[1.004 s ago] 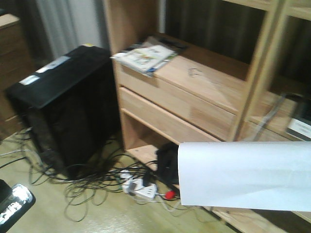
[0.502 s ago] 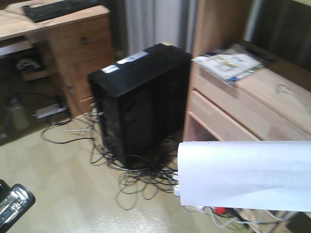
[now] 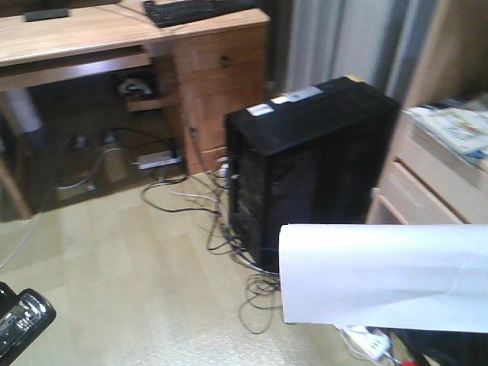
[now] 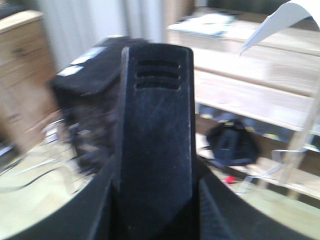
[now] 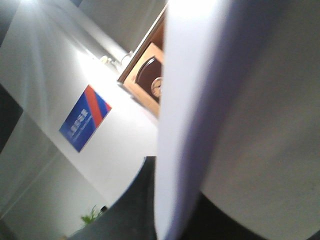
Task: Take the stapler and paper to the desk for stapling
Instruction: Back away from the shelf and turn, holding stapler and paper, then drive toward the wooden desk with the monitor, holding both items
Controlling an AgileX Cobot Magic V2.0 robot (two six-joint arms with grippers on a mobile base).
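Note:
The white paper [image 3: 381, 278] hangs flat at the lower right of the front view, held from the right edge; the right gripper itself is out of that frame. In the right wrist view my right gripper [image 5: 175, 220] is shut on the paper [image 5: 200, 100], which stands edge-on between the jaws. The black stapler [image 4: 155, 135] fills the left wrist view, clamped in my left gripper [image 4: 155, 200]. Its silver-strip end [image 3: 19, 324] shows at the front view's lower left corner. The light-wood desk [image 3: 84, 30] is at the far upper left.
A black PC tower [image 3: 305, 160] stands on the floor ahead, with tangled cables [image 3: 229, 229] beside it. A keyboard [image 3: 194, 9] lies on the desk above its drawers [image 3: 221, 76]. The shelving unit [image 3: 435, 175] with magazines is at the right; a power strip [image 3: 366, 339] lies below.
The front view has swung left: the shelving unit slid to the right edge, the PC tower moved to the centre, the desk came into view. Paper and stapler keep their places in the frame.

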